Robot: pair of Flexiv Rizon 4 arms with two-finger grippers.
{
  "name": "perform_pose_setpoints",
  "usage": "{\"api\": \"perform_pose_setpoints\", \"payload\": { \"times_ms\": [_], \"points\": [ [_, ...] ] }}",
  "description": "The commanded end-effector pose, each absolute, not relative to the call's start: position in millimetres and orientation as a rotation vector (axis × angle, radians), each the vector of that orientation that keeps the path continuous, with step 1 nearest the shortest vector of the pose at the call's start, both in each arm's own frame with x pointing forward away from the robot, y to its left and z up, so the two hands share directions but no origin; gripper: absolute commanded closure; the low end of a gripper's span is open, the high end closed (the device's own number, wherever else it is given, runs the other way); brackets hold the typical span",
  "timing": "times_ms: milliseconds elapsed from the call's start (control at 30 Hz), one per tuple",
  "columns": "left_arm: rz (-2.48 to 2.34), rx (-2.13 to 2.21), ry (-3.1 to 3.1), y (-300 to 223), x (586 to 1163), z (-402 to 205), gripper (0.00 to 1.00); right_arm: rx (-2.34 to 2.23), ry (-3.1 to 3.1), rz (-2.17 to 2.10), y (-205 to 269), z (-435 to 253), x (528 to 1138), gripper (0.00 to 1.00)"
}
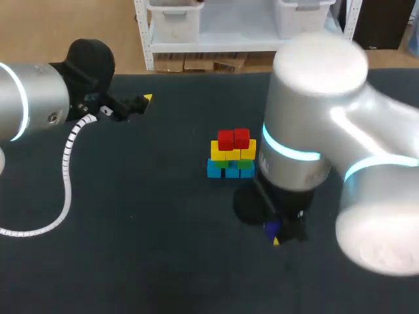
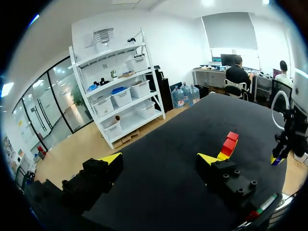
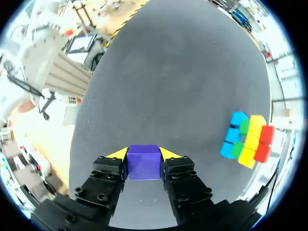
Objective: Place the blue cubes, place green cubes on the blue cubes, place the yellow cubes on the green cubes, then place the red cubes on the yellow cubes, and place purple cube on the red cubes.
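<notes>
The cube stack stands mid-table: blue cubes (image 1: 221, 170) at the bottom, green cubes (image 1: 243, 165) on them, yellow cubes (image 1: 232, 152) above, and red cubes (image 1: 234, 139) on top. The same stack (image 3: 247, 139) lies off to one side ahead of my right gripper (image 3: 143, 155), which is shut on the purple cube (image 3: 143, 162). In the head view that gripper (image 1: 280, 234) is low over the table in front of the stack, and the purple cube (image 1: 271, 227) barely shows under the arm. My left gripper (image 1: 141, 103) hangs open and empty at the far left; its wrist view shows its fingers (image 2: 159, 159) wide apart.
My right arm's thick body (image 1: 308, 124) rises just right of the stack and hides the table behind it. Bare black table (image 1: 131, 216) spreads to the left and front of the stack. The table's back edge runs behind the left gripper.
</notes>
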State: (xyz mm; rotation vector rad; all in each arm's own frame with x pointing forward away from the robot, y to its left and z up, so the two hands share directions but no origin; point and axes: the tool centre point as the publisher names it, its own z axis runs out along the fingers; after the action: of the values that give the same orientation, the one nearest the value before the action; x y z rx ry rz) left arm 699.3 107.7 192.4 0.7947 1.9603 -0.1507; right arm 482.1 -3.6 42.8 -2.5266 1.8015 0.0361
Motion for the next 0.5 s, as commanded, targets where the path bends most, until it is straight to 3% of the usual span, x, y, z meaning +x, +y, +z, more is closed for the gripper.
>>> {"api": "perform_pose_setpoints", "payload": {
  "times_ms": [33, 500],
  "points": [
    [-0.156, 0.798, 1.959, 108.6, 700.7, 192.4, 0.00, -2.510, 1.867, 0.120, -10.4, 81.6, 509.7, 1.00],
    [-0.156, 0.798, 1.959, 108.6, 700.7, 192.4, 0.00, -2.492, 1.872, 0.076, 24.6, 153.0, 583.8, 1.00]
  ]
}}
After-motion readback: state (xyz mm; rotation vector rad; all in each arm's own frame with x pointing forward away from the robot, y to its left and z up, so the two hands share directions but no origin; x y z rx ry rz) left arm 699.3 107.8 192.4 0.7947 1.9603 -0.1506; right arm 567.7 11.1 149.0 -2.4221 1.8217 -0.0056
